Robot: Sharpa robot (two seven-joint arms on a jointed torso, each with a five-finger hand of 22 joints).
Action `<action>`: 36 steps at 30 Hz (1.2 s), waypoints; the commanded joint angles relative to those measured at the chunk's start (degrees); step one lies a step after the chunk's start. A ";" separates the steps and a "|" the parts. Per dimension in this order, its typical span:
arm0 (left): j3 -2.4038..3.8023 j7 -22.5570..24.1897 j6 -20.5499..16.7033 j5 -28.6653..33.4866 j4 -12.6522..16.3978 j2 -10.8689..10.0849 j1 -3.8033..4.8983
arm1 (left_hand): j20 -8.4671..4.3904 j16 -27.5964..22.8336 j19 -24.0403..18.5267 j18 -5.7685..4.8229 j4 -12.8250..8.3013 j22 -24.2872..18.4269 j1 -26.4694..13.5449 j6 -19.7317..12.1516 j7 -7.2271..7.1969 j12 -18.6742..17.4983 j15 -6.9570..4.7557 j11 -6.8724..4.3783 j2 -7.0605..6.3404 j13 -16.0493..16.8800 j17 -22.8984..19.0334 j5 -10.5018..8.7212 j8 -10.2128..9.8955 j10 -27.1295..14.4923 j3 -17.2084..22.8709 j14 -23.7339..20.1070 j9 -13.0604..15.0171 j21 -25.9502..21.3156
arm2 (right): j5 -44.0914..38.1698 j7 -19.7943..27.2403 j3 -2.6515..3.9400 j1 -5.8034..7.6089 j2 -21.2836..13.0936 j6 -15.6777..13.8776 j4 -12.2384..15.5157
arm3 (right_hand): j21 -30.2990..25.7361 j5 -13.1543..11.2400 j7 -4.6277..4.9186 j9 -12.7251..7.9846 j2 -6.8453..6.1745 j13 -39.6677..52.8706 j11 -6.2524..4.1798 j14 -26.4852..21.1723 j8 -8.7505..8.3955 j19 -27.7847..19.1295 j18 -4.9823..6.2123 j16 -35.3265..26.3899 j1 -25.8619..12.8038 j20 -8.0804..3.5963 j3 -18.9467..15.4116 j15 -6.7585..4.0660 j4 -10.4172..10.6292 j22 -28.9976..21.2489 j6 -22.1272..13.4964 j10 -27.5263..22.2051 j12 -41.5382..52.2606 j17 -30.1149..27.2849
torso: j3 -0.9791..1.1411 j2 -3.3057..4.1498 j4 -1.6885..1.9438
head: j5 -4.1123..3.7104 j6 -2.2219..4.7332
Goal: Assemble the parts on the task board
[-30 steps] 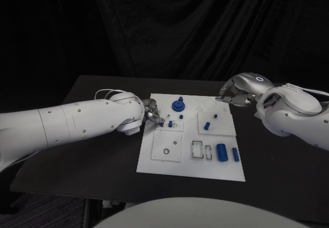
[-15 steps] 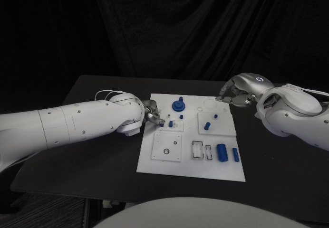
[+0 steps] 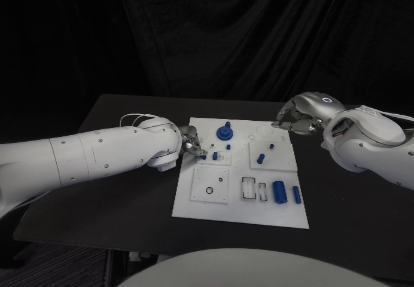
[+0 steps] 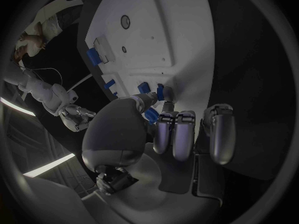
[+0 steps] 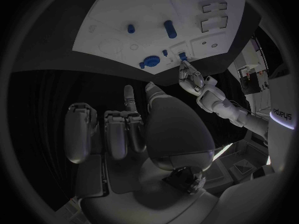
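Fingertips of your left hand (image 3: pixel 191 145) pinch a small blue part (image 4: pixel 151 115) at the task board (image 3: pixel 239 203) edge, while your right hand (image 3: pixel 293 122), fingers curled empty, hovers beyond its far corner.

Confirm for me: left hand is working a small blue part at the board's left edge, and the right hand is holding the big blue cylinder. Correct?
Not quite. The right hand holds nothing; the head view shows the big blue cylinder lying on the task board. The left hand is at a small blue part.
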 commanded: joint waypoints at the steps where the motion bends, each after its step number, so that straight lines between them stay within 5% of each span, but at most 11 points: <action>1: -0.01 0.46 0.12 0.03 -0.25 0.13 -0.24 | -0.29 0.15 -0.25 0.29 0.05 11.23 0.03 0.03 -0.10 -0.04 -0.52 -0.43 0.65 15.06 15.07 0.38 0.17 5.87 0.43 6.06 -0.05 -0.41 | -0.20 -0.91 0.04 -0.15 -0.09 -0.22 0.08 | -0.39 0.18 0.02 -0.08 0.13 15.08 0.45 6.11 -0.20 1.56 0.99 0.17 0.57 0.30 -0.10 0.23 -0.32 11.99 0.28 5.98 0.15 15.09 | -0.03 0.02 0.03 | 0.05 -0.01; 13: -0.01 1.05 0.38 0.03 0.18 0.11 -0.43 | -0.29 0.15 -0.63 0.42 -0.05 11.02 -0.12 -0.23 0.02 -0.04 -0.48 -0.34 0.53 15.06 15.07 0.17 -0.02 5.87 0.52 6.06 -0.10 -0.92 | -0.20 -0.96 0.04 -0.24 -0.10 -0.06 0.06 | -0.36 0.22 0.01 -0.10 0.10 15.08 0.43 6.11 -0.24 1.58 0.98 0.17 0.64 0.29 -0.12 0.22 -0.32 12.00 0.32 5.98 0.15 15.09 | -0.01 -0.02 0.02 | 0.18 -0.01; 21: -0.01 1.43 0.68 0.03 0.16 0.14 -0.48 | -0.03 0.15 -1.00 0.51 0.87 10.94 -2.23 -0.35 0.36 -0.04 -0.15 0.03 0.66 15.06 15.07 -3.18 -0.43 5.87 -0.78 6.06 -0.23 -1.48 | -0.20 -0.96 0.04 -0.32 -0.04 -0.04 0.02 | -0.36 0.22 0.01 -0.10 0.10 15.08 0.43 6.11 -0.24 1.58 0.98 0.17 0.64 0.29 -0.12 0.22 -0.32 12.00 0.32 5.98 0.15 15.09 | 0.00 -0.07 0.01 | 0.22 -0.01; 30: -0.01 0.76 0.34 0.03 -0.67 0.20 -0.51 | 0.74 0.15 -1.38 0.65 5.49 11.01 -8.02 -1.36 1.43 -0.04 0.69 0.97 2.15 15.06 15.07 -2.35 -2.07 5.87 -13.14 6.06 -0.92 -2.31 | -0.20 -1.09 0.04 -0.35 -0.08 0.11 0.03 | -0.37 0.26 0.00 -0.10 0.09 15.08 0.42 6.11 -0.26 1.58 0.98 0.17 0.73 0.29 -0.11 0.22 -0.37 12.00 0.33 5.98 0.15 15.09 | 0.01 -0.08 -0.02 | 0.19 -0.01; 36: -0.01 -0.38 0.32 0.03 -1.18 0.29 -0.54 | 0.93 0.15 -1.64 0.77 5.84 10.98 -9.31 -1.66 1.62 -0.04 0.86 1.17 3.47 15.06 15.07 -2.39 -2.81 5.87 -16.51 6.06 -1.47 -2.83 | -0.20 -1.16 0.04 -0.40 -0.10 0.20 0.05 | -0.37 0.26 0.00 -0.10 0.09 15.08 0.42 6.11 -0.26 1.58 0.98 0.17 0.73 0.29 -0.11 0.22 -0.37 12.00 0.33 5.98 0.15 15.09 | 0.01 -0.08 -0.02 | 0.20 -0.01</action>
